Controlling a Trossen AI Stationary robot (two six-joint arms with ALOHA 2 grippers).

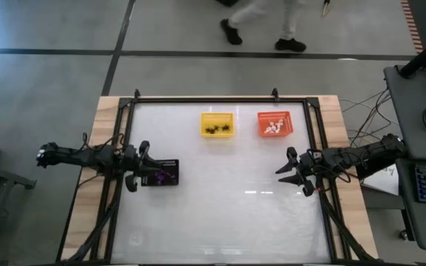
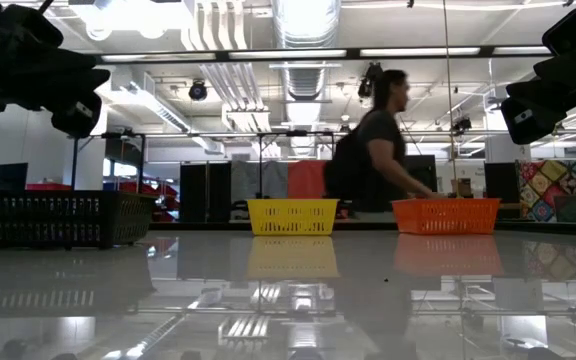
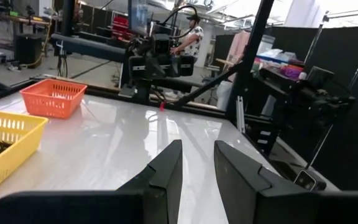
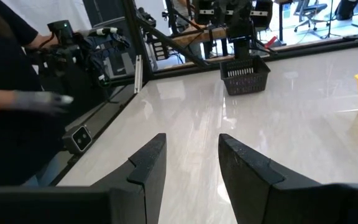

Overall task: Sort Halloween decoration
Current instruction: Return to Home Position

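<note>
Black basket (image 2: 58, 218), yellow basket (image 2: 291, 215) and orange basket (image 2: 445, 215), three in all, hold purple trinkets (image 1: 156, 176), black trinkets (image 1: 217, 130) and white trinkets (image 1: 274, 128); left gripper (image 3: 197, 144) and right gripper (image 4: 192, 137), both parted, grasp nothing.

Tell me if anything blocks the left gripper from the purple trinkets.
Nothing visible does. The open left gripper hangs above the edge of the black basket; the purple trinkets lie uncovered inside. The right gripper waits opposite.

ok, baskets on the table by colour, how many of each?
Yellow basket: 1
Orange basket: 1
Black basket: 1
Total: 3
</note>
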